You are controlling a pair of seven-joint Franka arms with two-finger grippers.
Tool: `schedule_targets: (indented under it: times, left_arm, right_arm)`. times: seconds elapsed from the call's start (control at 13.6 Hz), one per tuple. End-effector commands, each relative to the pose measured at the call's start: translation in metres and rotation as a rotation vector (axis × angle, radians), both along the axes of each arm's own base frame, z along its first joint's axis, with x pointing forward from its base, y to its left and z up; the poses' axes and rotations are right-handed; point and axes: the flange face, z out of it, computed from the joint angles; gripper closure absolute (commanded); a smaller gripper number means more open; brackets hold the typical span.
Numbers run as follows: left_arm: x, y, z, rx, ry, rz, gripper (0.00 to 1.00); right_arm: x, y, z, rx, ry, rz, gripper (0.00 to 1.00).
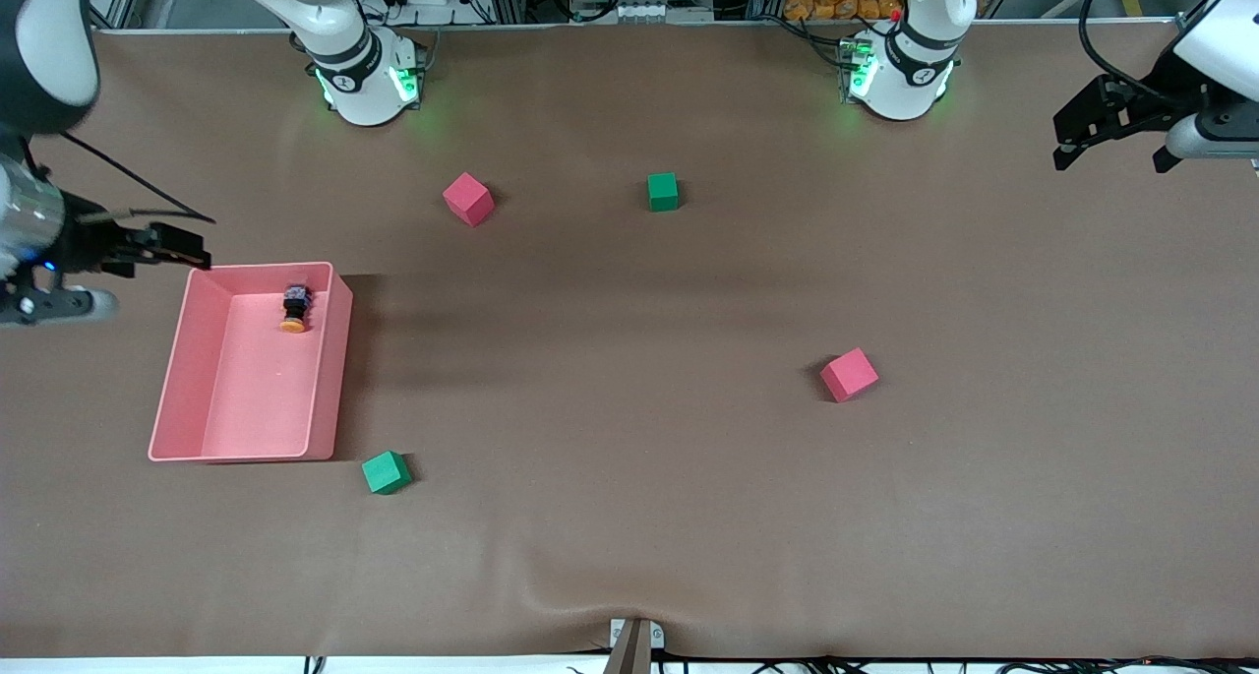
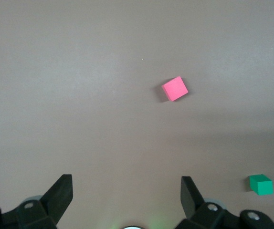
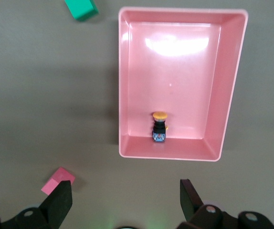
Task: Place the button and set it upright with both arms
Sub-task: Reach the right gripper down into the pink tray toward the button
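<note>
The button [image 1: 294, 309] lies on its side in the pink tray [image 1: 202, 359], near the tray's end farther from the front camera, with its orange cap toward that camera. In the right wrist view the button [image 3: 159, 127] lies by the tray's short wall [image 3: 170, 153]. My right gripper [image 1: 182, 244] is open and empty, in the air just off the tray at the right arm's end of the table; it also shows in the right wrist view [image 3: 125, 196]. My left gripper [image 1: 1111, 157] is open and empty, high over the left arm's end of the table; it also shows in the left wrist view [image 2: 126, 193].
Two pink cubes [image 1: 467, 199] [image 1: 849, 374] and two green cubes [image 1: 663, 191] [image 1: 386, 472] lie on the brown table. The left wrist view shows a pink cube [image 2: 175, 88] and a green cube [image 2: 261, 184]. The right wrist view shows a pink cube [image 3: 57, 182] and a green cube [image 3: 82, 8].
</note>
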Motion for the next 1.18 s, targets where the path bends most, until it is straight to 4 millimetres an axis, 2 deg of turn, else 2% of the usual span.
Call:
schedule_targets:
  times: [0.0, 0.07, 0.15, 0.22, 0.29, 0.37, 0.44, 0.52, 0.59, 0.81, 0.96, 1.1]
  left_arm:
    - [-0.003, 0.005, 0.008, -0.003, 0.002, 0.003, 0.00]
    - [-0.002, 0.006, 0.008, -0.003, -0.002, 0.011, 0.00]
    - [0.000, 0.007, 0.008, -0.001, -0.007, 0.012, 0.00]
    - [0.000, 0.008, 0.008, 0.000, -0.007, 0.016, 0.00]
    - [-0.002, 0.014, 0.011, 0.019, -0.014, 0.026, 0.00]
    - [-0.003, 0.016, 0.012, 0.033, -0.014, 0.035, 0.00]
    - [-0.001, 0.021, 0.011, 0.032, -0.011, 0.048, 0.00]
    - [0.000, 0.035, 0.010, 0.027, -0.009, 0.081, 0.00]
    - [0.000, 0.038, 0.010, 0.032, -0.007, 0.092, 0.00]
    - [0.005, 0.051, 0.007, 0.029, -0.008, 0.111, 0.00]
    - [0.008, 0.050, 0.004, 0.029, -0.012, 0.108, 0.00]
    - [0.008, 0.051, 0.000, 0.030, 0.004, 0.117, 0.00]
  right_arm:
    - [0.005, -0.010, -0.008, -0.017, 0.040, -0.017, 0.00]
    - [0.003, -0.012, -0.020, -0.022, 0.078, -0.017, 0.00]
    - [0.000, -0.018, -0.043, -0.035, 0.166, -0.017, 0.00]
    - [0.000, -0.039, -0.064, -0.038, 0.215, -0.030, 0.00]
    - [-0.001, -0.056, -0.075, -0.022, 0.217, -0.021, 0.00]
    - [0.001, -0.062, -0.092, -0.014, 0.194, 0.008, 0.00]
    - [-0.003, -0.073, -0.119, -0.009, 0.170, 0.011, 0.00]
    - [-0.009, -0.085, -0.147, -0.004, 0.152, 0.006, 0.00]
    - [-0.014, -0.086, -0.167, -0.005, 0.121, 0.012, 0.00]
    - [-0.021, -0.079, -0.206, -0.018, 0.041, 0.024, 0.00]
    - [-0.037, -0.077, -0.238, -0.025, -0.013, 0.028, 0.00]
    - [-0.058, -0.073, -0.258, -0.029, -0.051, 0.029, 0.00]
